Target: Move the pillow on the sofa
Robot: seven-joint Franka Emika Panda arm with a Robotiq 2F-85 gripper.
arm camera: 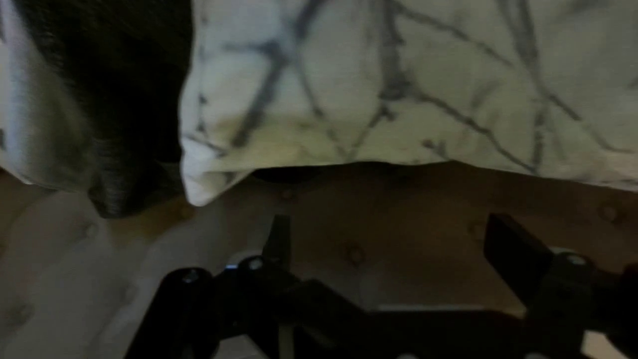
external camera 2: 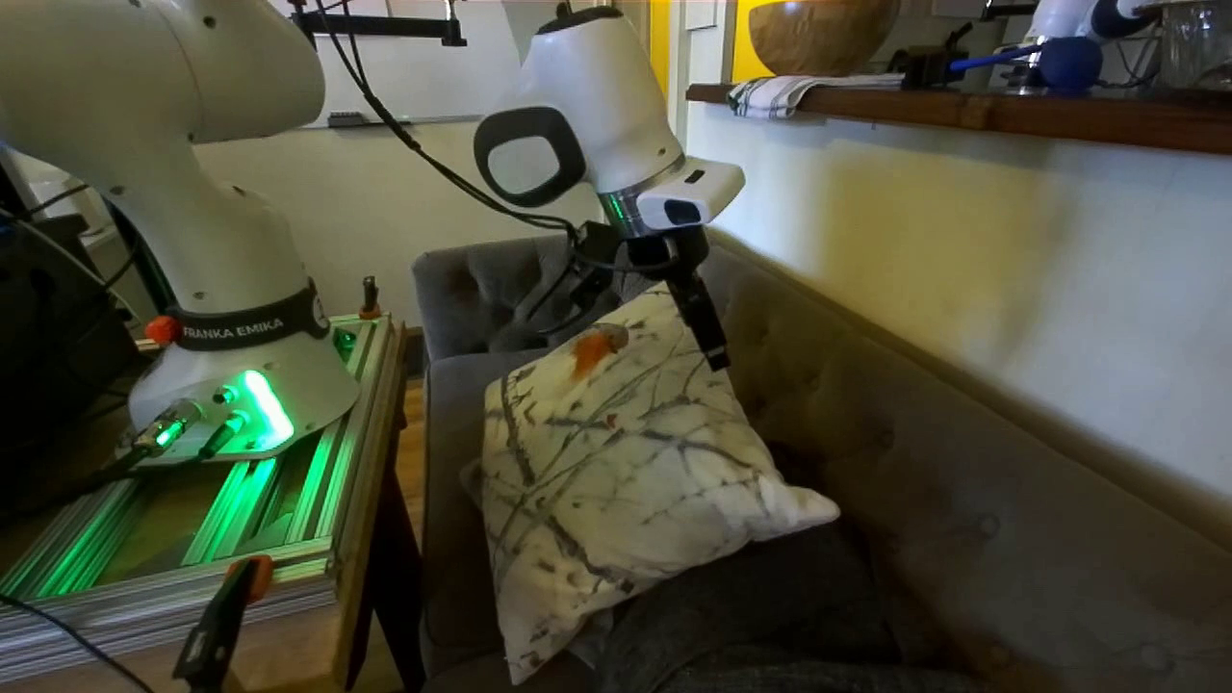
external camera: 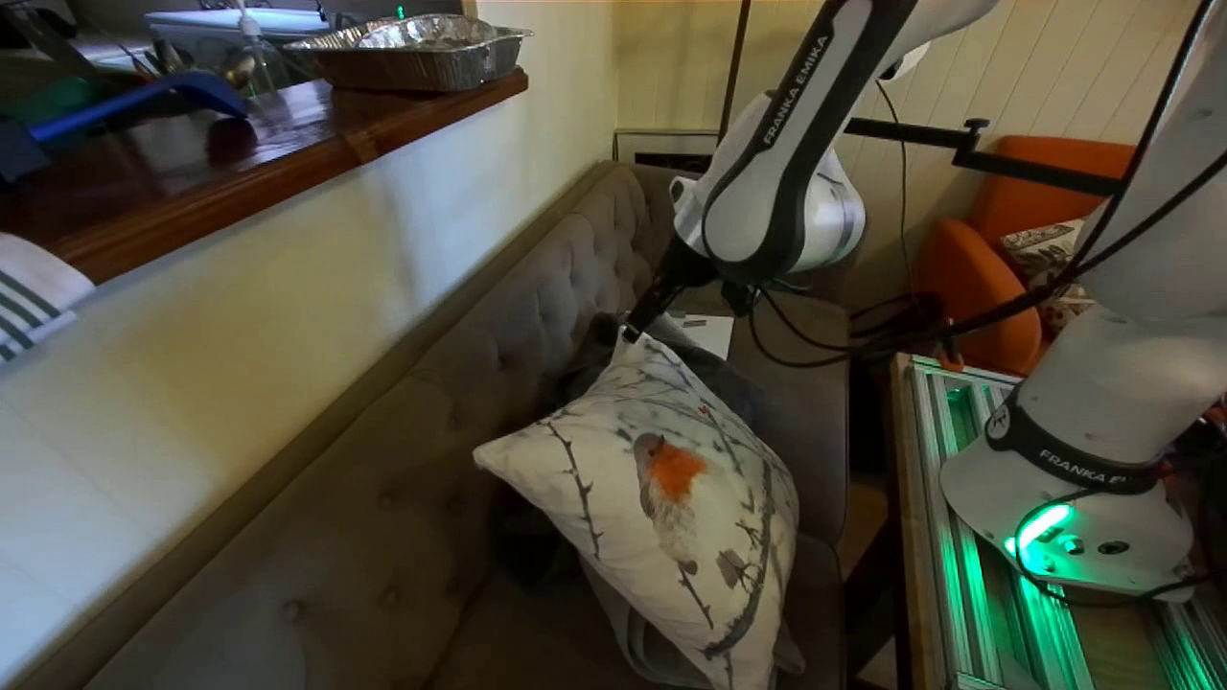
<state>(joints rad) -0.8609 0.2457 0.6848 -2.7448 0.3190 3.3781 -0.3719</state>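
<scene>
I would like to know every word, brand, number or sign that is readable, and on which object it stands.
"FRANKA EMIKA" on the robot's forearm.
"FRANKA EMIKA" on the black band around the robot's base.
Too small to read: the band's round emblem and a green mark, perhaps a digit, in the background.

Below the black two-fingered gripper (arm camera: 389, 223) we see a grey-brown, button-tufted fabric sofa (external camera: 412, 537). Near the gripper, crumpled dark grey cloth (external camera 2: 760, 616) lies on it. Partly over this cloth, just beside the gripper, rests a tilted white fabric pillow (external camera: 661, 517), squarish, printed with dark branches and an orange-breasted bird; we cannot tell whether it also touches the sofa.
</scene>
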